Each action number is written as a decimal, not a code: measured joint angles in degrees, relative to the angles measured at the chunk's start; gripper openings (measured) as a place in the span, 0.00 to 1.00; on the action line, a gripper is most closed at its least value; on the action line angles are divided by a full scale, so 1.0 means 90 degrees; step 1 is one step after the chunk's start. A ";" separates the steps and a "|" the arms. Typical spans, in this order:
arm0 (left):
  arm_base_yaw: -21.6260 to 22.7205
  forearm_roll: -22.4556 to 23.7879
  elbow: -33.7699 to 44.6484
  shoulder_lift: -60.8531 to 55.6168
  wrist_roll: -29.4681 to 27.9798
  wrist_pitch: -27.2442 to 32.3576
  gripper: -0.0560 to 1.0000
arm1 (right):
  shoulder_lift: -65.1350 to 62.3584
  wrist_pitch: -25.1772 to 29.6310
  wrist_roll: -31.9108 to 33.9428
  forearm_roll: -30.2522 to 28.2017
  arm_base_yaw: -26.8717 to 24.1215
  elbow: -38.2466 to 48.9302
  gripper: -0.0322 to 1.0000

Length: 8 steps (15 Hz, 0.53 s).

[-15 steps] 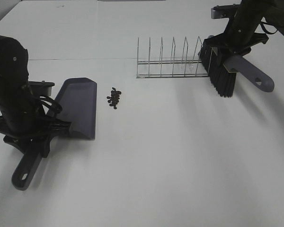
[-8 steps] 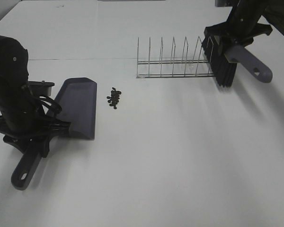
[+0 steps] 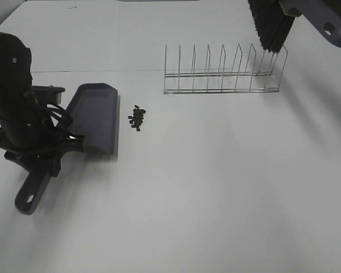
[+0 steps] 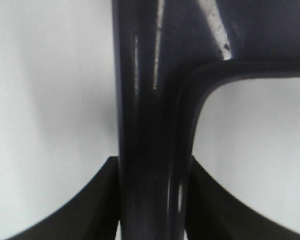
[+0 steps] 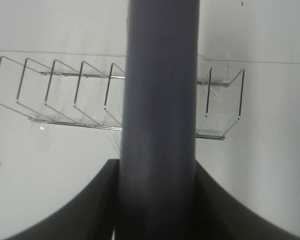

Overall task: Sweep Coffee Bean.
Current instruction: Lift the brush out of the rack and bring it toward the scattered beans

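Brush aloft, dustpan waiting, sweep not begun.
White surface; wire rack far right, slots bare. Left fingers clamp the handle of the empty grey dustpan, right fingers that of the brush, high above the rack. The coffee bean cluster lies just right of the pan: the brush must drop beyond it.

Grey brush handle over wire rack

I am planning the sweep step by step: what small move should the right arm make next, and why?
Probably carry the brush leftward and down, just right of the coffee beans. It hangs high over the wire rack, far from them, while the dustpan waits on their left.
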 joint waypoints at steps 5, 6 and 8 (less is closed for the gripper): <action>0.0000 0.0516 -0.0229 -0.0700 -0.0497 0.0006 0.36 | -0.1184 -0.0006 -0.0127 -0.0318 0.0006 0.1502 0.30; 0.0000 0.0516 -0.0229 -0.0694 -0.0503 0.0025 0.36 | -0.1299 -0.0006 -0.0146 -0.0331 0.0006 0.1732 0.30; 0.0000 0.0484 -0.0229 -0.0643 -0.0503 0.0127 0.36 | -0.1642 0.0006 -0.0146 -0.0261 0.0006 0.2527 0.30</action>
